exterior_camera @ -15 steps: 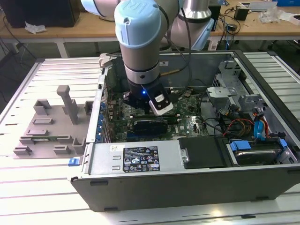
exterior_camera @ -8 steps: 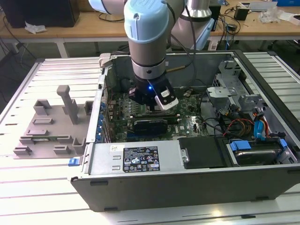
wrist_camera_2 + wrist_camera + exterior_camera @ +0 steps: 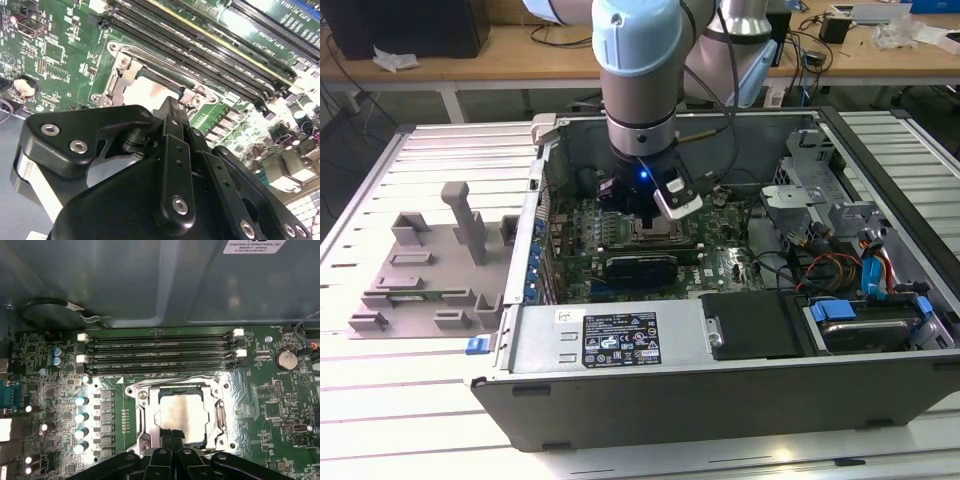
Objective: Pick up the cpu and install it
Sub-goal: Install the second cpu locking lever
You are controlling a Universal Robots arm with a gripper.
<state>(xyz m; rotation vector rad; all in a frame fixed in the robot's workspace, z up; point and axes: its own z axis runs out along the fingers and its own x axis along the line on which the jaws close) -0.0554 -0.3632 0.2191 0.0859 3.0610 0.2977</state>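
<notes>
The cpu (image 3: 182, 410) is a shiny silver-grey square lying flat inside the metal frame of the motherboard socket (image 3: 141, 416). In the second wrist view the cpu (image 3: 147, 90) shows pale within the socket frame (image 3: 117, 75). My gripper (image 3: 172, 436) hangs just over the cpu's near edge with its black fingers drawn together and nothing between them. In the second wrist view my gripper (image 3: 172, 107) points down at the chip. In the exterior view my gripper (image 3: 645, 215) is lowered inside the open computer case, above the socket (image 3: 655, 232).
Memory slots (image 3: 160, 352) run beside the socket, and a coin battery (image 3: 286, 359) sits near them. A grey plastic tray (image 3: 430, 270) with upright blocks lies at the exterior view's left of the case. The power supply (image 3: 610, 340) and drive cage (image 3: 810, 175) crowd the case.
</notes>
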